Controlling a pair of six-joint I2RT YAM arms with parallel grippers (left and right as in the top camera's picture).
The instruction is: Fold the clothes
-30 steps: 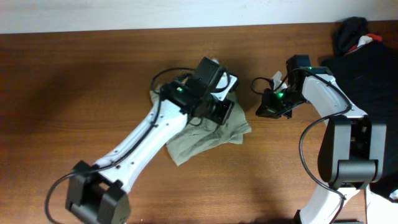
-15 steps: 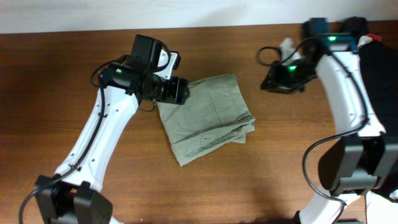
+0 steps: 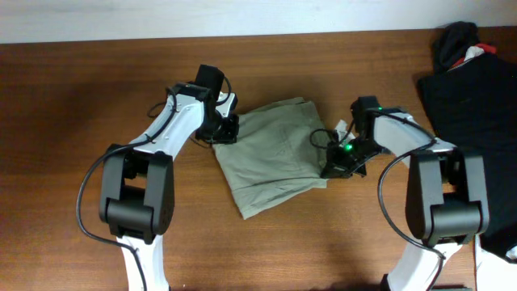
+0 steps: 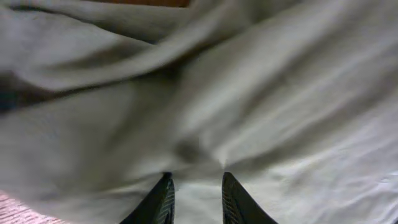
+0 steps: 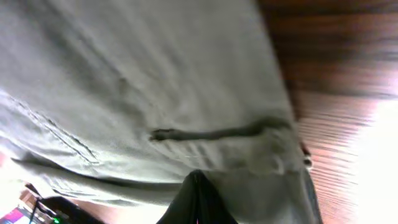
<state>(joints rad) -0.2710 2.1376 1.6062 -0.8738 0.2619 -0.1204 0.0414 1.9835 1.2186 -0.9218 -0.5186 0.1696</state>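
The khaki shorts [image 3: 275, 158] lie folded into a rough rectangle at the table's middle. My left gripper [image 3: 228, 129] is at their upper left edge. In the left wrist view its fingers [image 4: 195, 179] stand a little apart, open, against the khaki cloth [image 4: 261, 93], with nothing clearly pinched. My right gripper [image 3: 333, 164] is at the shorts' right edge. In the right wrist view its fingers [image 5: 198, 178] are pressed together, tips against the cloth [image 5: 155, 74] near a stitched seam. I cannot tell whether any fabric is caught between them.
A black garment [image 3: 468, 97] lies at the right edge of the table, with a red and white item [image 3: 478, 50] on its far end. Brown wooden table [image 3: 81, 121]; a white wall runs along the far edge.
The left gripper swung left off the shorts, then came back to their upper left edge. The right gripper went up and right, then down to the right edge. The shorts now lie flatter.
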